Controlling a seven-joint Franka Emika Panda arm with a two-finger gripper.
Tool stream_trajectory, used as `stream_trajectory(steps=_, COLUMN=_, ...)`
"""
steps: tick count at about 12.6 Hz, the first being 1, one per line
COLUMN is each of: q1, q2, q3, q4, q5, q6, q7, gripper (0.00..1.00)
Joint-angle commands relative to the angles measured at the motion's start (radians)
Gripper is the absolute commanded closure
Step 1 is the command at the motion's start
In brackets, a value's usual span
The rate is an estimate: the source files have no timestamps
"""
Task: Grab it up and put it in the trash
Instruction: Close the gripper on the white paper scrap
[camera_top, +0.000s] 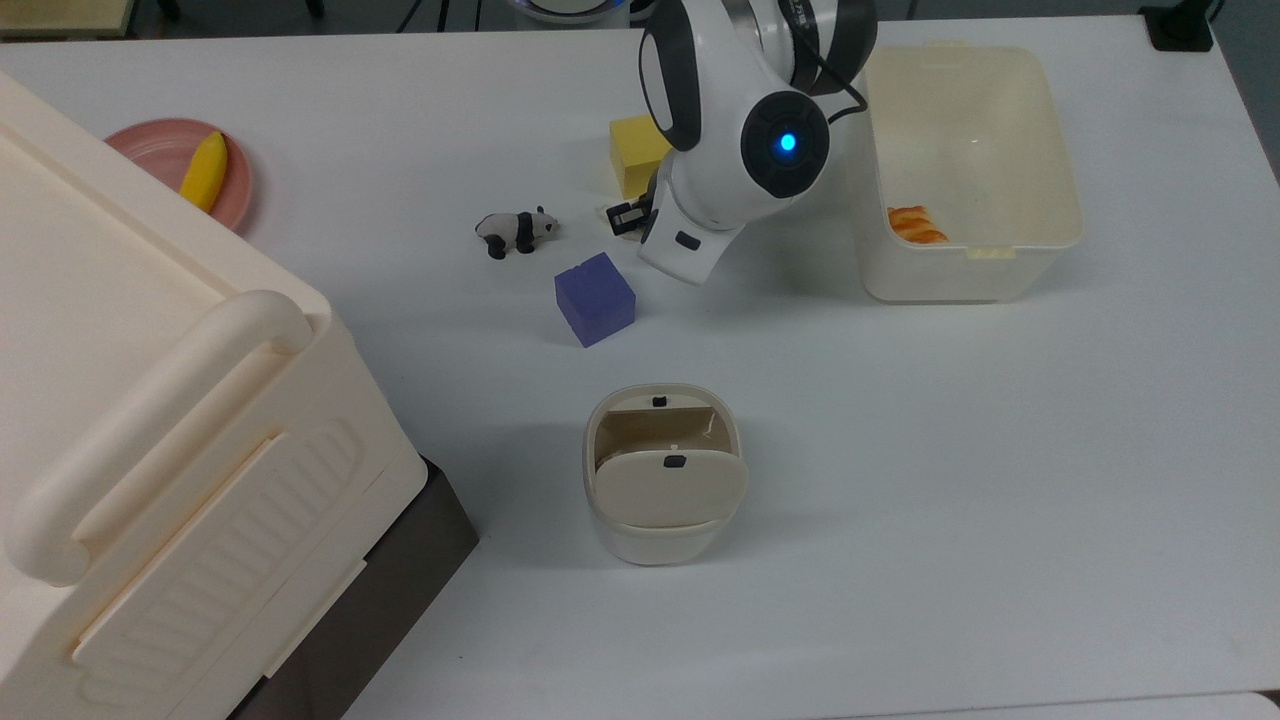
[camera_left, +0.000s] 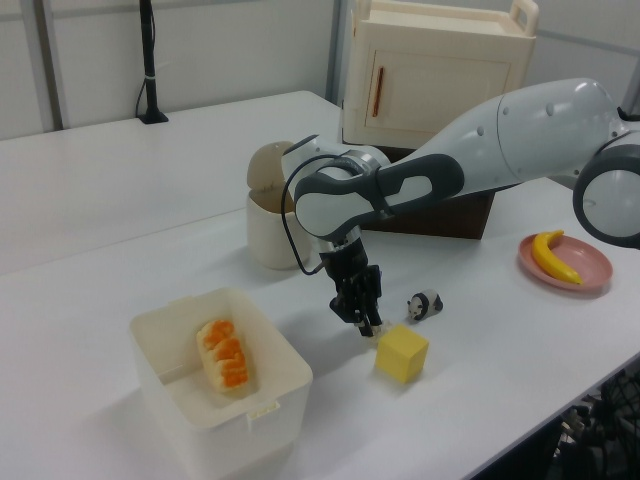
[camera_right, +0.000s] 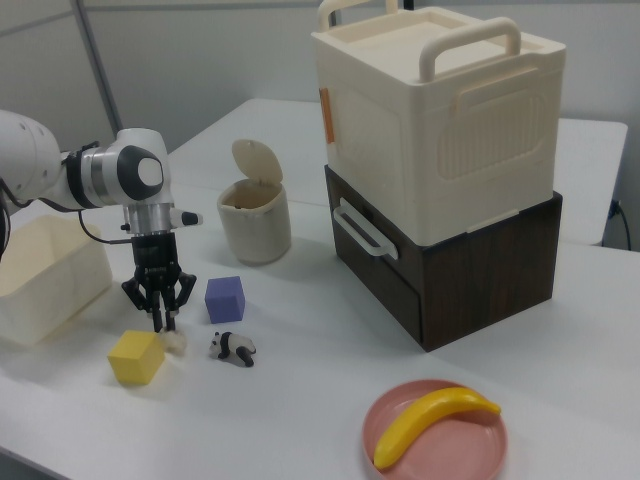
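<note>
The crumpled off-white paper wad (camera_right: 177, 342) lies on the white table between the yellow cube (camera_right: 136, 357) and the panda figure (camera_right: 233, 348). My gripper (camera_right: 160, 322) points down at a slant with its fingertips at table height, drawn together on the wad. In the top view the gripper (camera_top: 622, 216) shows just left of the arm's wrist, with a sliver of the wad (camera_top: 604, 213) beside it. In the left view the gripper (camera_left: 367, 326) partly hides the wad. The trash (camera_top: 665, 480), a small beige bin with a swing flap lid, stands nearer the top view's bottom, its lid tilted partly open.
A purple cube (camera_top: 595, 298) sits between the gripper and the bin. A translucent tub (camera_top: 1060, 150) holding orange food is at the top view's right. A pink plate (camera_top: 150, 150) with a banana and a big cream box (camera_top: 120, 420) are on the top view's left.
</note>
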Motion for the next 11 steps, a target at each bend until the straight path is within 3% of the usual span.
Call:
stream_trajectory(steps=1, q1=0.001, q2=-0.006, q3=0.000, q4=-0.016, q5=-0.004, q6=0.022, q7=-0.014, gripper=1.00)
stream_trajectory(steps=8, q1=0.006, q2=-0.007, q3=-0.001, q4=-0.004, q5=0.001, q6=0.013, q7=-0.002, gripper=1.00)
stream_trajectory(steps=11, q1=0.010, q2=-0.014, q3=0.000, q4=0.066, q5=0.004, q6=-0.042, q7=-0.003, gripper=1.00)
